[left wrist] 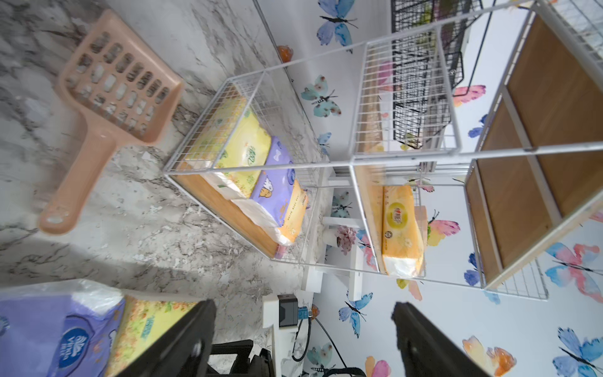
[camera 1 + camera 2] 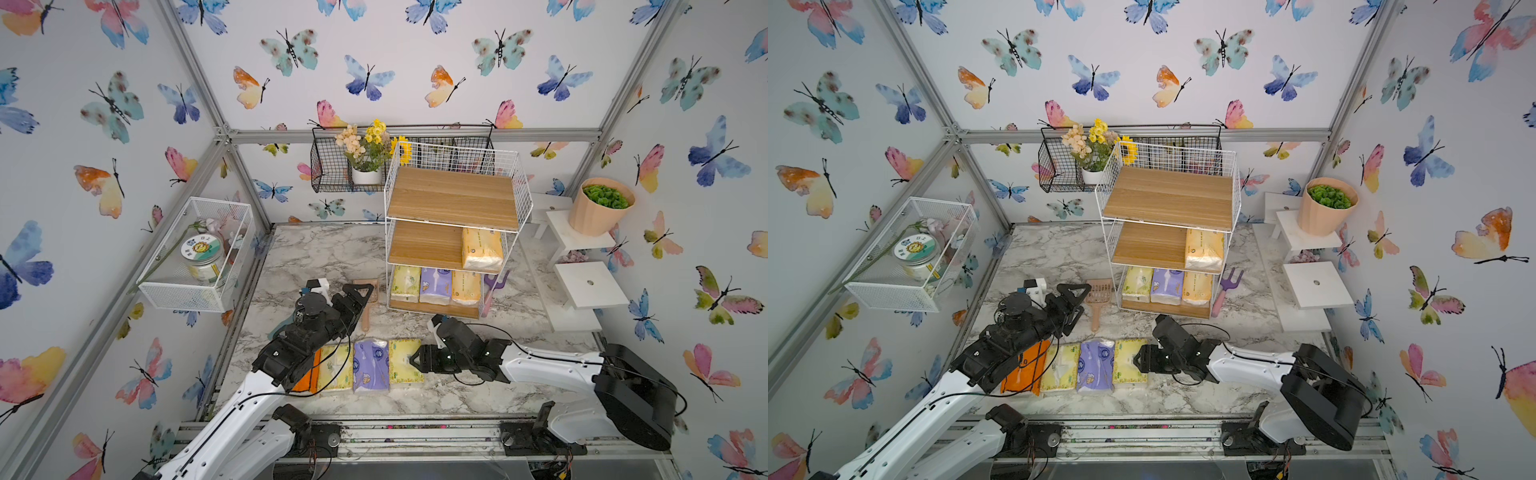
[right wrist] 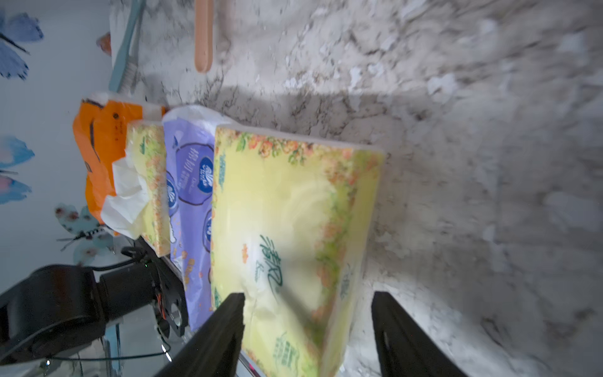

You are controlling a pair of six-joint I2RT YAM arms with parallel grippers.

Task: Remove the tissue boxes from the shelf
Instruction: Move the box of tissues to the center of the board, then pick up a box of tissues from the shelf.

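Note:
The shelf (image 2: 453,195) (image 2: 1167,195) stands at the back of the marble table, its top board bare. A light orange tissue box (image 2: 482,249) (image 1: 401,228) lies on the middle tier. The bottom tier holds a yellow-green (image 2: 406,283), a purple (image 2: 435,286) and a light orange one (image 2: 466,287). Near the front edge lie a bright orange (image 2: 1023,370), a yellow (image 2: 336,368), a purple (image 2: 371,365) and a yellow-green pack (image 2: 405,360) (image 3: 277,212) in a row. My right gripper (image 2: 413,361) (image 3: 308,297) is open astride that last pack's end. My left gripper (image 2: 360,291) (image 1: 303,306) hangs open and empty, left of the shelf.
A pink slotted scoop (image 2: 365,320) (image 1: 120,81) lies just left of the shelf, under my left gripper. A purple garden fork (image 2: 1227,286) leans at the shelf's right. White steps (image 2: 590,286) with a potted plant (image 2: 598,205) fill the right. Wire baskets (image 2: 332,166) (image 2: 195,253) hang on the walls.

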